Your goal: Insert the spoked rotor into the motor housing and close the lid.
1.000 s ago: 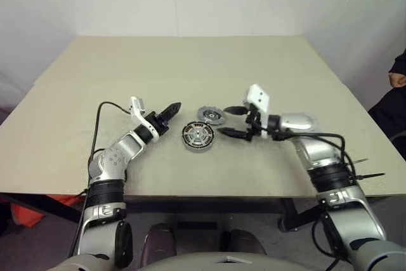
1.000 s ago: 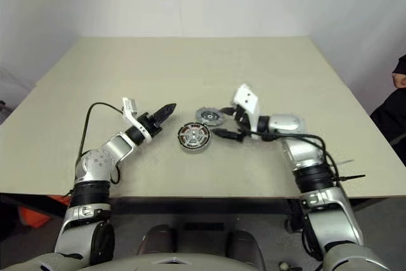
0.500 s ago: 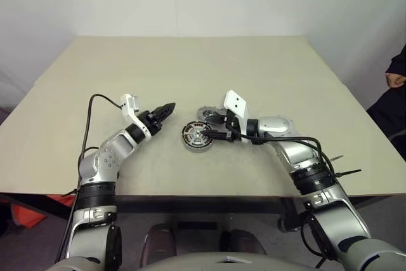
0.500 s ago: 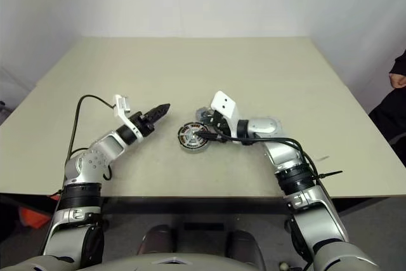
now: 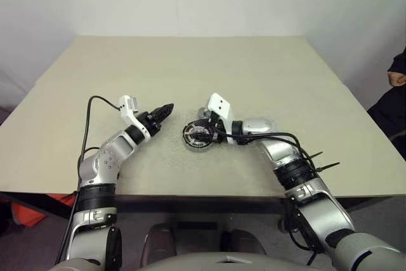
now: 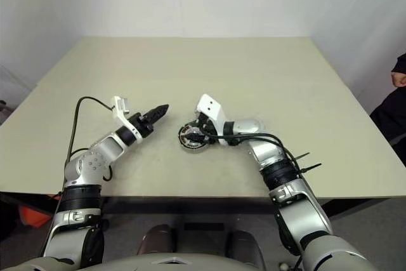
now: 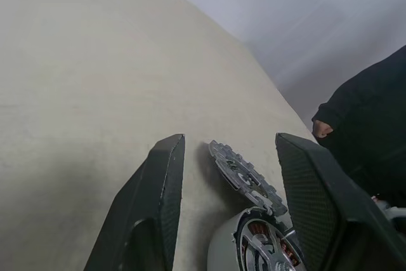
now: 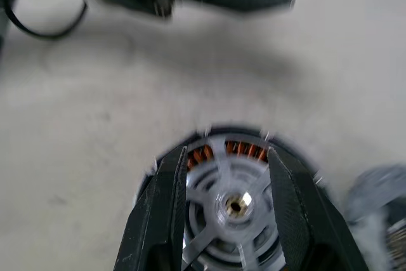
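Note:
The motor housing (image 5: 189,138), a short dark ring lined with copper windings, lies flat near the table's middle. The spoked rotor (image 8: 236,204), silver with a brass hub, sits inside the windings. My right gripper (image 5: 202,133) reaches in from the right and hovers low over the housing. It is open, one finger on each side of the hub (image 8: 226,152); whether they touch the rotor I cannot tell. The lid (image 7: 244,176), a grey round piece, lies flat just behind the housing, partly hidden by my right wrist. My left gripper (image 5: 166,110) is open and empty, a short way left of the housing.
The beige table (image 5: 190,61) stretches bare behind and to both sides of the parts. Its front edge is close below my arms. A person's dark sleeve and hand (image 5: 398,74) show at the far right, beyond the table's edge.
My right gripper has swung left from beside the motor housing to over it, and its fingers have narrowed from a wide spread. The left arm has hardly moved. The parts have stayed put.

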### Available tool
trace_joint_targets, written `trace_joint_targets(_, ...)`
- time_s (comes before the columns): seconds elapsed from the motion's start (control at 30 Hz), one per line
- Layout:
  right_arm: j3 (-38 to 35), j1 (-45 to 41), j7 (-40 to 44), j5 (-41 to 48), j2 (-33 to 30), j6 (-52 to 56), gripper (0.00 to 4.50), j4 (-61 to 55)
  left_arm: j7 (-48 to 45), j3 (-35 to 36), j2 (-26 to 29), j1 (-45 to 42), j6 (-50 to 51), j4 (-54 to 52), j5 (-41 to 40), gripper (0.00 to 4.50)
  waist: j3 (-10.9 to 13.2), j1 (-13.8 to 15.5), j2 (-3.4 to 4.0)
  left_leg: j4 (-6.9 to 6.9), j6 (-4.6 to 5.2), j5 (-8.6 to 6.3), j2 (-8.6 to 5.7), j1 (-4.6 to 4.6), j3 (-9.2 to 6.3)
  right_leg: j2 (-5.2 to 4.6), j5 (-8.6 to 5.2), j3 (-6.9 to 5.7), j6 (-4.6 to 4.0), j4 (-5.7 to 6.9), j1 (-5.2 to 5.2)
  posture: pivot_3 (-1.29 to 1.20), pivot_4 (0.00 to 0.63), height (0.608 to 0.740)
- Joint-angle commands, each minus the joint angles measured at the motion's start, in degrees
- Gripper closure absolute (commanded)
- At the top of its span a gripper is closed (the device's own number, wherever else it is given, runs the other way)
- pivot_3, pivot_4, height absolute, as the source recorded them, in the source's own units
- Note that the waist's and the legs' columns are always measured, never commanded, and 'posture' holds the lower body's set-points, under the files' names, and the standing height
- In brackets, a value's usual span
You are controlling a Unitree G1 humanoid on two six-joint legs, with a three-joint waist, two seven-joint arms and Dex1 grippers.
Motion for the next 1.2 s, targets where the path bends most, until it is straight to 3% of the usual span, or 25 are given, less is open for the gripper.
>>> trace_joint_targets(0.03,-0.43,-0.25,-1.23,-1.32,-0.11,-1.94,2.30,1.70,0.36,0.55,0.34,-0.08,-1.11,-2.15,0.03,2.09,0.00,-0.03,-0.01,0.00,0.00,0.00,0.00,0.01,0.00,-0.01,0.00,0.01,0.00,0.00,0.00,0.00,0.000,0.740)
trace_joint_targets(0.43,-2.68,-1.44,0.88,1.99,-1.36,-0.65,2.30,-5.38,0.56,0.36,0.06,-0.36,-1.10,-1.64,0.23,2.09,0.00,-0.02,-0.01,0.00,-0.03,0.02,-0.01,0.08,-0.01,0.03,0.00,0.01,0.01,0.04,0.06,0.00,0.000,0.740)
trace_joint_targets(0.8,-0.67,-1.21,-0.96,-1.80,0.02,-3.86,2.30,3.24,1.04,0.44,-0.21,-0.30,-1.30,-1.70,0.44,2.09,-0.01,-0.04,-0.02,0.01,-0.03,0.02,0.00,0.15,-0.01,0.02,0.00,0.01,0.00,0.04,0.12,0.00,0.000,0.740)
trace_joint_targets(1.07,-4.73,-3.76,1.96,1.86,-2.42,-5.25,2.30,-2.66,1.02,-0.15,-0.40,-0.17,-1.47,-1.99,0.67,2.09,-0.01,-0.01,-0.01,0.01,-0.03,0.02,-0.01,0.09,-0.01,0.02,0.01,0.01,0.00,0.05,0.08,0.00,0.000,0.740)
trace_joint_targets(1.2,-5.38,-5.71,6.61,2.14,-6.55,-6.67,2.30,-3.17,-0.26,-4.40,1.11,0.60,-1.06,-3.84,3.77,2.09,-0.01,0.02,-0.02,0.01,-0.03,0.02,0.01,0.08,-0.01,0.03,0.01,0.01,0.00,0.06,0.06,0.00,0.000,0.740)
